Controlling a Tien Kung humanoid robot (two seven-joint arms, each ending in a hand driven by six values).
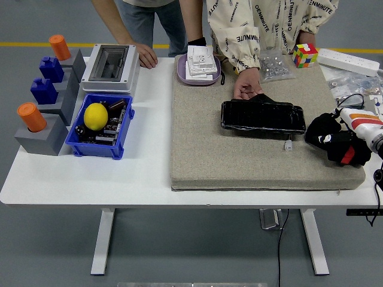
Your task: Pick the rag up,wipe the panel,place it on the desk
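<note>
Panel (263, 116), black, long axis left to right on mat (239, 155), right hand (338, 143) fingers curled, holding nothing visible

The only text I can read is on the cream jacket (269, 24) of the person standing at the far edge of the table (149, 173). The word "OENMINUTE" is printed in black many times over the sleeves and the chest, in different directions. Other labels are too small to read.
</note>
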